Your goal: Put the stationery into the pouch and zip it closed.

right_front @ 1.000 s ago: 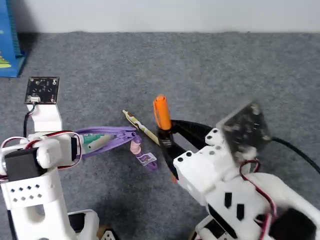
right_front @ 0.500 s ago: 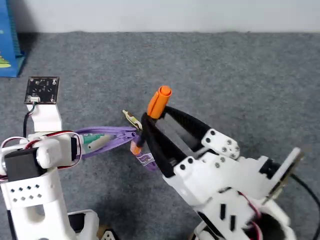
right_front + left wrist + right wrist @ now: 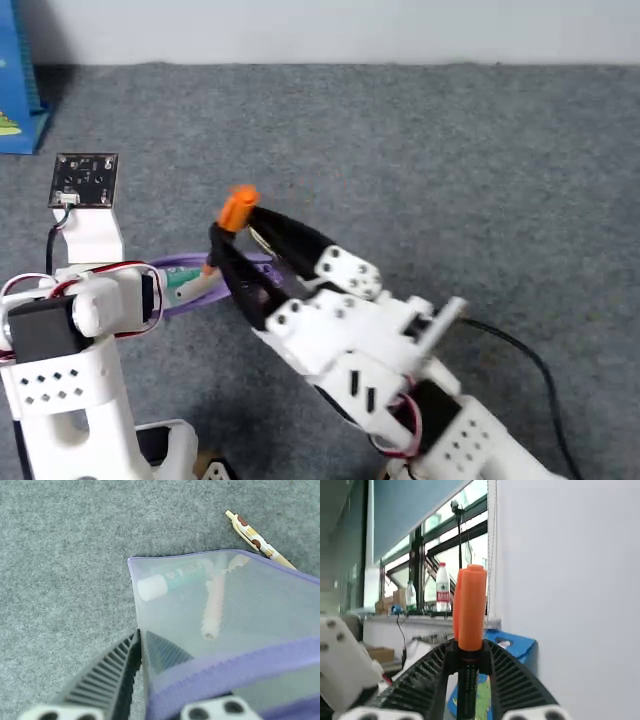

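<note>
1. The grey table (image 3: 450,150) lies under both pincers.
2. The right arm (image 3: 350,350) leans over toward the left arm (image 3: 70,330).
3. The pouch (image 3: 225,610) is see-through and has a purple edge. The left pincer (image 3: 142,652) pinches one side of it, with a finger on each face. The pouch stretches away from that pincer.
4. The marker (image 3: 237,208) has an orange cap. The right pincer (image 3: 225,240) squeezes it tight. The cap sticks out past the fingertips. The low end of the marker is right by the purple edge of the pouch, close to the left pincer. I cannot tell if it is inside.
5. The pen (image 3: 255,542) is cream with brown spots. It lies on the table just past the far end of the pouch, well away from the left pincer.
6. A green tube (image 3: 175,577) lies inside the pouch, at the end near the left pincer.
7. A pink stick (image 3: 215,605) lies inside the pouch too, beside the tube and a bit farther from the left pincer.
</note>
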Available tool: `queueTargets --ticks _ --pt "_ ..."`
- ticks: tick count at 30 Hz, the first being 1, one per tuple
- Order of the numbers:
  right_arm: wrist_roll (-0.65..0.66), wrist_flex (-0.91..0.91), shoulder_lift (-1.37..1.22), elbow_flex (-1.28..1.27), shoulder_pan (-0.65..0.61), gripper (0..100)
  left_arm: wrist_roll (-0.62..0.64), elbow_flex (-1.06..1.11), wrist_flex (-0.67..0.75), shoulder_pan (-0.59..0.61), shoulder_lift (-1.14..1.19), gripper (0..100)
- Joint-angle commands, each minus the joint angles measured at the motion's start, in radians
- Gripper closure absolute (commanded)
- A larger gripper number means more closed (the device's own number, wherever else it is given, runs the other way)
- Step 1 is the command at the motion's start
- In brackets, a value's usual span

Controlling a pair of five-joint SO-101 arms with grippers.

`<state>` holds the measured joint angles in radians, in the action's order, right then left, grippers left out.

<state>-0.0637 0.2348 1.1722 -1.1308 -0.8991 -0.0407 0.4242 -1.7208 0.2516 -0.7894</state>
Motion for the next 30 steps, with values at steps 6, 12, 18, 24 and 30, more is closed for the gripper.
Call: queueTargets --ticks 6,12,18,24,30 --pt "0.236 -0.084 -0.114 -0.012 -0.041 98.7 0.011 0.004 0.008 -0.006 0.008 99" --pt "0.334 -0.286 -0.113 -0.003 -0.120 85.7 0.011 0.004 0.008 -0.006 0.008 99" --pt "0.336 -0.401 -0.113 0.110 -0.114 80.1 0.011 0.004 0.006 -0.005 0.008 99" --pt "0.333 -0.558 -0.054 0.241 -0.097 82.7 0.011 0.004 0.006 -0.005 0.008 99" --pt "0.244 -0.708 0.056 0.269 -0.097 82.7 0.011 0.004 0.006 -0.005 0.008 99"
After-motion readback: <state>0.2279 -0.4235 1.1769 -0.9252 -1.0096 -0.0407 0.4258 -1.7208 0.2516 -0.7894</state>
